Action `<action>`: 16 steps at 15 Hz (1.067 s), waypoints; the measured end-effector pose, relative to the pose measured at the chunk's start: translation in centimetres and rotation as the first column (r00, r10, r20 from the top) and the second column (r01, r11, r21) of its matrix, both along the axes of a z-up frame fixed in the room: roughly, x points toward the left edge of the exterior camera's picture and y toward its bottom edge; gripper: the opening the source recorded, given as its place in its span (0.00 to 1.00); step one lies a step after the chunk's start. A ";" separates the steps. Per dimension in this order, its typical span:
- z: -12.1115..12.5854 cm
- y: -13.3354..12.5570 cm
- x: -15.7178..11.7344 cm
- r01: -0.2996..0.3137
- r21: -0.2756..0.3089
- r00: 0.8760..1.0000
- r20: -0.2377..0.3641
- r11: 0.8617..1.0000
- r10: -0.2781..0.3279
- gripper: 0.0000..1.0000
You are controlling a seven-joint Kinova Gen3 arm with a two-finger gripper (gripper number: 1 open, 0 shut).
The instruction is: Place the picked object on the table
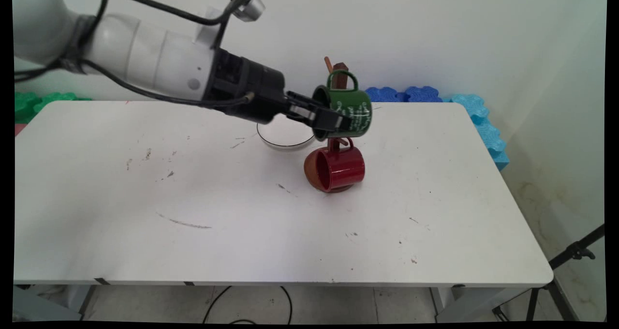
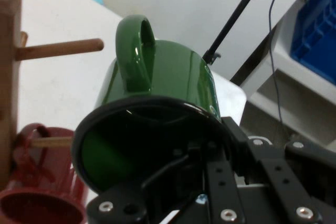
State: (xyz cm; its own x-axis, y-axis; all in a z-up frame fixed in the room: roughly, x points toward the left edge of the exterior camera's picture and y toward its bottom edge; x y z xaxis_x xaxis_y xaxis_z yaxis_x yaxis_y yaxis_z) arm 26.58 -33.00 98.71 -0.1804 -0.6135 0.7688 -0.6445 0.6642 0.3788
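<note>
main view: the arm is entering from the upper left of the frame and its jaws (image 1: 325,118) are clamping the rim of a green mug (image 1: 349,110) just right of centre, one finger going inside the mouth and the other lying on the outer wall. the mug is lying on its side in the air, mouth facing left toward the arm, long axis running roughly left to right, handle pointing up. it is sitting directly in front of a wooden rack (image 1: 337,75), whose post is showing above and behind the handle. whether the handle is touching a peg cannot be told from this view. a red mug (image 1: 336,168) is hanging low on the same rack, below the green one, mouth also facing left. a clear dish (image 1: 285,136) is resting on the white bench (image 1: 242,213) to the left of the rack, partly behind the hand.

hand view: the green mug (image 2: 157,98) is filling the centre, its dark mouth turned toward the camera and the black linkage (image 2: 220,182) rising from the bottom edge to meet the rim. the handle is standing at the top, and a peg (image 2: 60,49) is pointing at it from the upper left, its tip stopping just short of the handle loop; the handle is not threaded over it. the rack post (image 2: 9,77) is occupying the left edge and the red mug (image 2: 42,192) the lower left corner.
</note>
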 end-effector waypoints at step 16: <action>2.0 -2.4 9.1 0.195 0.142 0.795 0.557 0.970 -0.241 0.00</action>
State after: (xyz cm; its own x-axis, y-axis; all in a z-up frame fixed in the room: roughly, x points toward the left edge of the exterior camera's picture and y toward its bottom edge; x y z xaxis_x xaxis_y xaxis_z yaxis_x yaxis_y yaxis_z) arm 35.67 -35.42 100.73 -0.7046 -0.5554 0.4416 -0.6005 0.7983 0.0458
